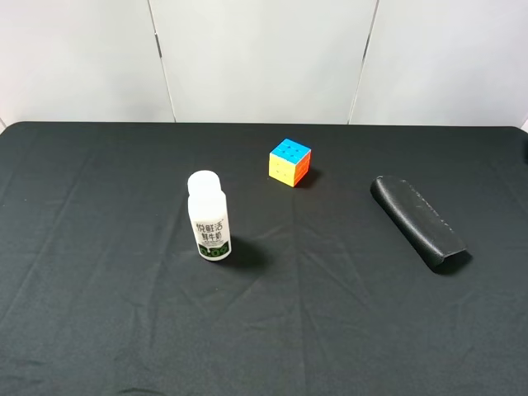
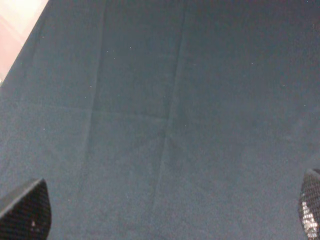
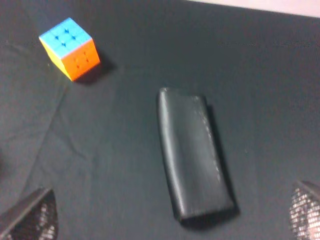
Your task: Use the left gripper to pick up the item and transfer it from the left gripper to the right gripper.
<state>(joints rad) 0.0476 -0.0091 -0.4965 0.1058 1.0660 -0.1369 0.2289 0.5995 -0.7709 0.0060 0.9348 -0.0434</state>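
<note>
The item (image 1: 418, 220), a long matte black soft case, lies flat on the black cloth at the right of the exterior high view, angled from the back toward the front right. The right wrist view shows the item (image 3: 193, 152) lying between and ahead of the spread fingertips (image 3: 31, 216) of my right gripper (image 3: 170, 217), which is open and holds nothing. My left gripper (image 2: 165, 212) is open too; its fingertips (image 2: 27, 210) frame only bare cloth. Neither arm shows in the exterior high view.
A white bottle (image 1: 208, 216) with a green label stands upright left of centre. A small multicoloured cube (image 1: 289, 161), also the cube (image 3: 70, 48) in the right wrist view, sits behind the middle. The black cloth (image 1: 99, 330) covers the table up to a white back wall.
</note>
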